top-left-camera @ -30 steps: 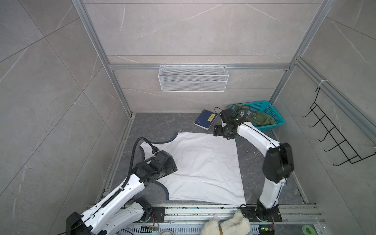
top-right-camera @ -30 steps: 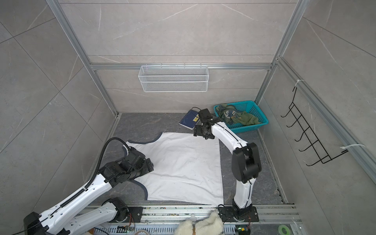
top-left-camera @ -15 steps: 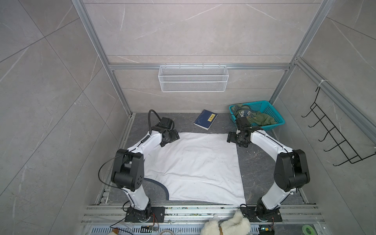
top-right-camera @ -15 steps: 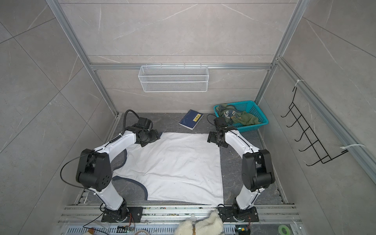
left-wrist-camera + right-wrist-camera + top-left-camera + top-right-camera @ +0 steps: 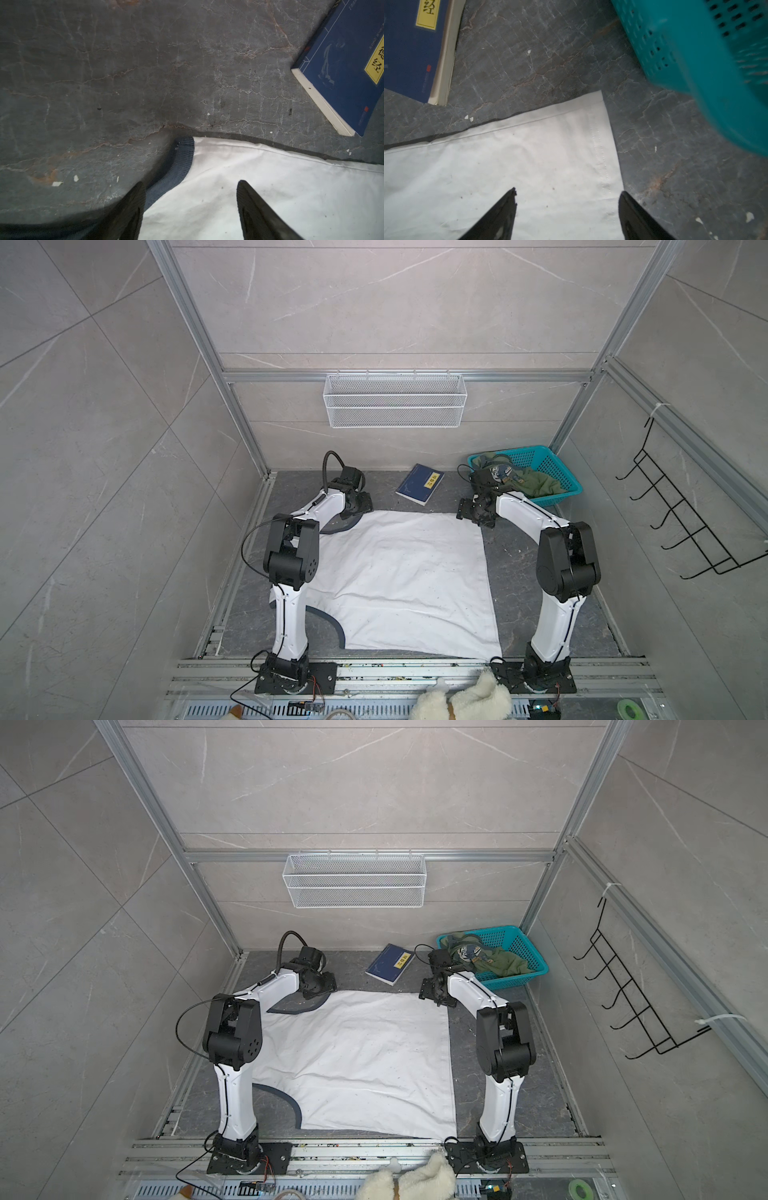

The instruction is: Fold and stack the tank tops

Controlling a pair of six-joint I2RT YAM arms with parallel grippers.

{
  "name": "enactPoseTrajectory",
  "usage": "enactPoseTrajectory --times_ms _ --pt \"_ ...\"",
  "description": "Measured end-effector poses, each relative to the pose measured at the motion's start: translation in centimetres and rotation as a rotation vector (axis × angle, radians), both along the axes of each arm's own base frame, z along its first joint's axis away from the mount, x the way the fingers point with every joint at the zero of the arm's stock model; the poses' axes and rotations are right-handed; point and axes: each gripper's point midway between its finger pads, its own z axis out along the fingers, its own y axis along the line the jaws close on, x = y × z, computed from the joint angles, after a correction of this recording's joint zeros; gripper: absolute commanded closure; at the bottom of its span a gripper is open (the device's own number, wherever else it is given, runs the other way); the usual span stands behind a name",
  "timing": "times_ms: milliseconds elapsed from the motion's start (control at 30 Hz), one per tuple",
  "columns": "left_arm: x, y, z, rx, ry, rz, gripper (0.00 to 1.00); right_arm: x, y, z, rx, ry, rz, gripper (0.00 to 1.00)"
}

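The white tank top (image 5: 399, 572) (image 5: 357, 1052) lies spread flat on the dark floor in both top views, its navy-trimmed armholes on the left side. My left gripper (image 5: 360, 505) (image 5: 323, 986) is low over its far left corner. In the left wrist view that gripper (image 5: 191, 182) is open, one finger by the navy trim (image 5: 180, 164) and one over white cloth. My right gripper (image 5: 470, 512) (image 5: 433, 992) (image 5: 568, 190) is open astride the far right corner's side hem. The olive green tank top (image 5: 536, 485) (image 5: 500, 965) lies crumpled in the basket.
A teal basket (image 5: 557, 466) (image 5: 695, 52) stands at the back right. A navy book (image 5: 419, 484) (image 5: 342, 68) (image 5: 409, 52) lies beyond the white top's far edge. A wire shelf (image 5: 395, 406) hangs on the back wall, black hooks (image 5: 685, 526) on the right wall. A white plush (image 5: 461, 701) sits at the front rail.
The left arm has swung from the near left side to the far left corner. The right gripper has moved right along the far edge, from by the book to the corner.
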Motion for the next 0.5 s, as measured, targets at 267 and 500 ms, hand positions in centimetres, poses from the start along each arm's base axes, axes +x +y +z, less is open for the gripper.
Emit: enactPoseTrajectory --times_ms 267,500 --pt "1.2 -0.9 -1.9 -0.003 0.017 -0.045 0.41 -0.4 0.4 -0.4 0.021 0.017 0.016 0.22" --pt "1.2 -0.8 -3.7 0.008 0.045 -0.044 0.49 -1.6 0.8 -0.2 0.048 0.030 0.041 0.23"
